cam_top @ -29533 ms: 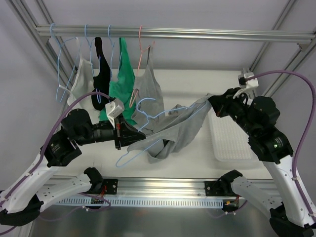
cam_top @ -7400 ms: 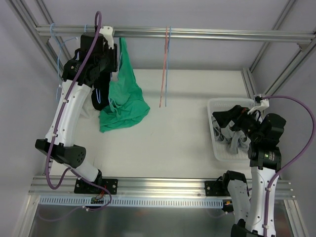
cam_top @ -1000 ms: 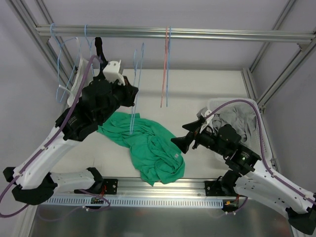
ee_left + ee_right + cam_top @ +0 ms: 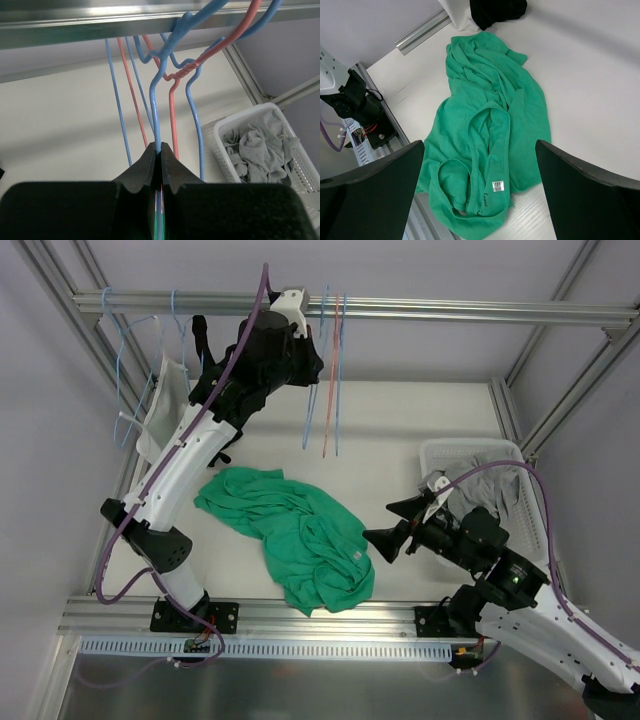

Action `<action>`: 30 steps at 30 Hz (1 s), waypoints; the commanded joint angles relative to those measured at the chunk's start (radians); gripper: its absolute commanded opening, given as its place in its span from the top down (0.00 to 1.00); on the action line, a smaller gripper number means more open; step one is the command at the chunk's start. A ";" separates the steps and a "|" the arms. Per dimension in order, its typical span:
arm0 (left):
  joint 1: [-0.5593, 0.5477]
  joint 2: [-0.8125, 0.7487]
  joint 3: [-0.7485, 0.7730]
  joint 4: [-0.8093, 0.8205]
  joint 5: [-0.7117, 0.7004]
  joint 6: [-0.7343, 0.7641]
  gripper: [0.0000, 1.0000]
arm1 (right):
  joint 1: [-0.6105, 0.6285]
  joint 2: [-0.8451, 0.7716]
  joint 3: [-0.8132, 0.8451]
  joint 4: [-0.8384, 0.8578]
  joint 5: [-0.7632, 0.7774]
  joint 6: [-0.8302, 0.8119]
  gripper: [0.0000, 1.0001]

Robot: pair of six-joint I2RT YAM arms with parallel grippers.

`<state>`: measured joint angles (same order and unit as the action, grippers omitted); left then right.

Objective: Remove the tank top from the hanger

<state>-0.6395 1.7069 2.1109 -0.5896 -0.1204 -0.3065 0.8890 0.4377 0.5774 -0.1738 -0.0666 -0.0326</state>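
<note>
The green tank top (image 4: 300,535) lies crumpled on the white table, off any hanger; the right wrist view shows its straps and label (image 4: 487,135). My left gripper (image 4: 310,365) is raised to the rail and shut on the wire of an empty blue hanger (image 4: 312,410). In the left wrist view the jaws (image 4: 160,150) pinch that blue hanger (image 4: 156,110) just below its hook. My right gripper (image 4: 385,525) hovers open just right of the tank top, with the cloth showing between its fingers (image 4: 375,192) and nothing held.
A pink hanger (image 4: 329,390) and another blue one hang on the rail (image 4: 450,310) beside the held hanger. Black (image 4: 205,355) and white (image 4: 165,405) tops hang at the left. A white basket (image 4: 440,455) with grey clothes stands at the right.
The left arm has lifted the empty blue hanger up and right to the rail, beside the pink hanger. The right gripper has drawn back a little. The green top has not moved.
</note>
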 commanded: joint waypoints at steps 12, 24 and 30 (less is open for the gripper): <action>0.012 0.002 -0.066 0.037 0.073 -0.059 1.00 | 0.005 0.012 0.007 0.027 -0.009 0.013 0.01; 0.012 -0.185 -0.244 0.039 0.001 -0.080 0.20 | 0.005 0.177 -0.044 0.151 -0.013 0.007 0.01; 0.014 -0.449 -0.466 0.039 -0.226 -0.085 0.01 | 0.008 0.395 -0.030 0.276 -0.068 0.014 0.01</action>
<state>-0.6331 1.4132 1.7172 -0.5682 -0.2008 -0.3805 0.8890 0.7609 0.5350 -0.0395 -0.0963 -0.0269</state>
